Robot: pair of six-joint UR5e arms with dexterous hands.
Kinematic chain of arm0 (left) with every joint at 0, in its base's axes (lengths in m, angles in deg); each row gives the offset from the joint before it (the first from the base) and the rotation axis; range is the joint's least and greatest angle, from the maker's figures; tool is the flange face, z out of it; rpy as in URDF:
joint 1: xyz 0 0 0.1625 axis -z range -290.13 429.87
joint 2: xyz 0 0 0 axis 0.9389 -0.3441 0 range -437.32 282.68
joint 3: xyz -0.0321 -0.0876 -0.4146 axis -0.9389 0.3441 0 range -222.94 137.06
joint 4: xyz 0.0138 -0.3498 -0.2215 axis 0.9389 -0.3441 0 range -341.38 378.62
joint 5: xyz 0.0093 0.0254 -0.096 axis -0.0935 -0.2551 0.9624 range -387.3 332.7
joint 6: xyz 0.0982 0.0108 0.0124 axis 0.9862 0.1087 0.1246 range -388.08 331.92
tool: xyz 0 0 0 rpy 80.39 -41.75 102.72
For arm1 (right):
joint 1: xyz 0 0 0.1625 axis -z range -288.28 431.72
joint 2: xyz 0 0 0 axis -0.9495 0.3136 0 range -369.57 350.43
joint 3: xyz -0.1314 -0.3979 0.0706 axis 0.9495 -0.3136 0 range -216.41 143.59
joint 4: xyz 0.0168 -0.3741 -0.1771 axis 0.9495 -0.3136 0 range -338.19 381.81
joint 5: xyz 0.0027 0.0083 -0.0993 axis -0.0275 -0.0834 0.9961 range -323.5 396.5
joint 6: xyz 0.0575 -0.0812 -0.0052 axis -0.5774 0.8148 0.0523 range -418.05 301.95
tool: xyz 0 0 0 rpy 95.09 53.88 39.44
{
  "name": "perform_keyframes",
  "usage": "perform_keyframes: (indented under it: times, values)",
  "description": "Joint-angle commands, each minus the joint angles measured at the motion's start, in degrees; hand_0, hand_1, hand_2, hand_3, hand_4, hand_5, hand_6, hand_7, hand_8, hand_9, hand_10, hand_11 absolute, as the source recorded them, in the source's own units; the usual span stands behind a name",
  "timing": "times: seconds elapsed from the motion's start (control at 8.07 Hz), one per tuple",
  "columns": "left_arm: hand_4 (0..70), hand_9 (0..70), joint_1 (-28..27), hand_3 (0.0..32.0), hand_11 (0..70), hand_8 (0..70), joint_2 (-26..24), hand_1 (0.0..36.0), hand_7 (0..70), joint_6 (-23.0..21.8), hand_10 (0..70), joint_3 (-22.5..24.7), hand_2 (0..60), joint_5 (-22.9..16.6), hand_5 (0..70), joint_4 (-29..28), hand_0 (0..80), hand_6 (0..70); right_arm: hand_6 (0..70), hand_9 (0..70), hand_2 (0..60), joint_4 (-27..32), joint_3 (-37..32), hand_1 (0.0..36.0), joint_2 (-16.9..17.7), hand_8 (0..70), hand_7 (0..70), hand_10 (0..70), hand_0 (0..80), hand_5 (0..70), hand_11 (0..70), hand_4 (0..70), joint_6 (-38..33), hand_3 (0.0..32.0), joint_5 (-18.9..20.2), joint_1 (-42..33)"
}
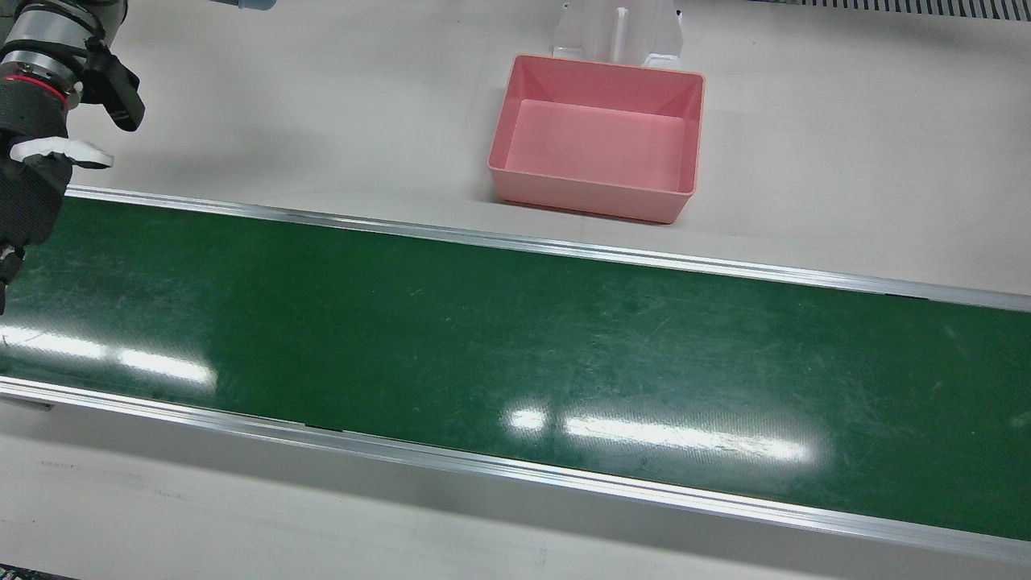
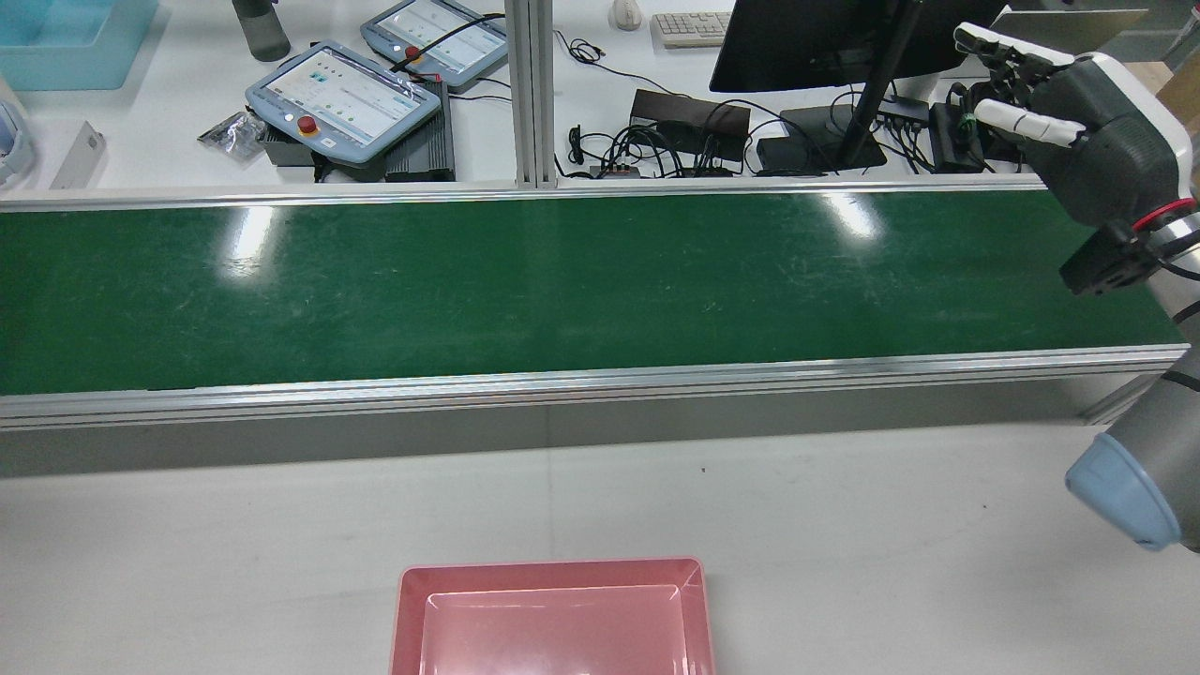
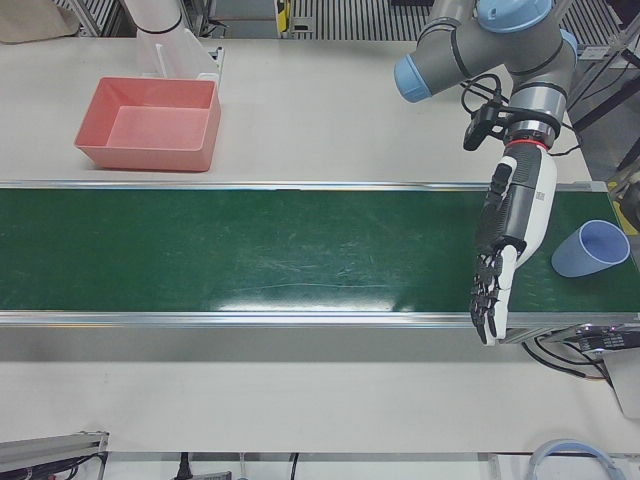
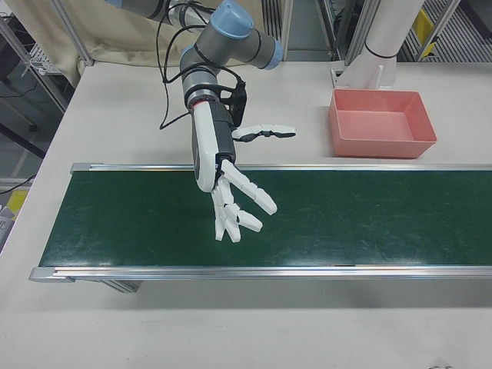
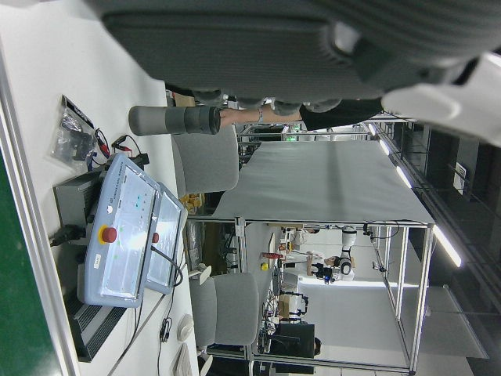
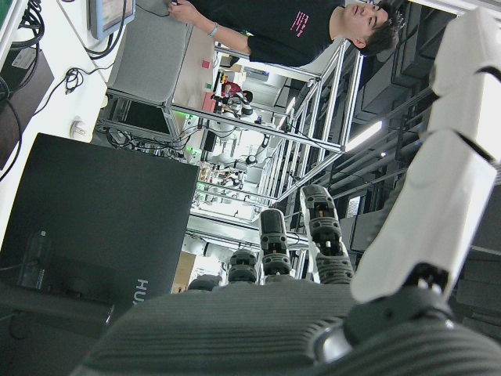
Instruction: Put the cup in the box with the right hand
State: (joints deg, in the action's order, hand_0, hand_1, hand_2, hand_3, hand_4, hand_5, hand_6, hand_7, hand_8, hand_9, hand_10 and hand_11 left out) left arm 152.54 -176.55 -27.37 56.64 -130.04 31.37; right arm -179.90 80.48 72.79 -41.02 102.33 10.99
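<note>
A light blue cup (image 3: 590, 248) sits on the green belt's end in the left-front view only, just right of my left hand (image 3: 508, 245). That hand is open, fingers stretched toward the belt's near edge, holding nothing. My right hand (image 4: 228, 188) hangs over the belt's other half, open with fingers spread and empty; it also shows at the front view's left edge (image 1: 31, 189) and at the rear view's right (image 2: 1092, 131). The empty pink box (image 1: 592, 197) stands on the grey table beside the belt (image 3: 145, 155) (image 4: 380, 144) (image 2: 409, 619).
The green conveyor belt (image 1: 515, 338) with aluminium rails crosses the station. A white pedestal (image 1: 616, 32) stands behind the box. Teach pendants (image 2: 342, 98), cables and a monitor (image 2: 825, 42) lie beyond the belt's far side.
</note>
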Motion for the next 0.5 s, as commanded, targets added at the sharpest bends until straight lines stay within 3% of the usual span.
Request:
perform_keyframes:
  times: [0.0,0.37]
  values:
    - [0.0,0.0,-0.05,0.0,0.0,0.0,0.00,0.0,0.0,0.00,0.0,0.00,0.0,0.00,0.0,0.00,0.0,0.0,6.8,9.7,13.8,-0.09,-0.17,13.4,0.09,2.6,27.9,0.2,45.6,3.1,1.4,8.3,0.02,0.0,0.00,-0.09]
    - [0.0,0.0,-0.05,0.0,0.0,0.0,0.00,0.0,0.0,0.00,0.0,0.00,0.0,0.09,0.0,0.00,0.0,0.0,6.7,9.7,13.1,-0.09,-0.35,13.3,0.62,2.7,27.0,0.2,45.7,3.1,1.4,8.6,0.11,0.0,0.00,-0.09]
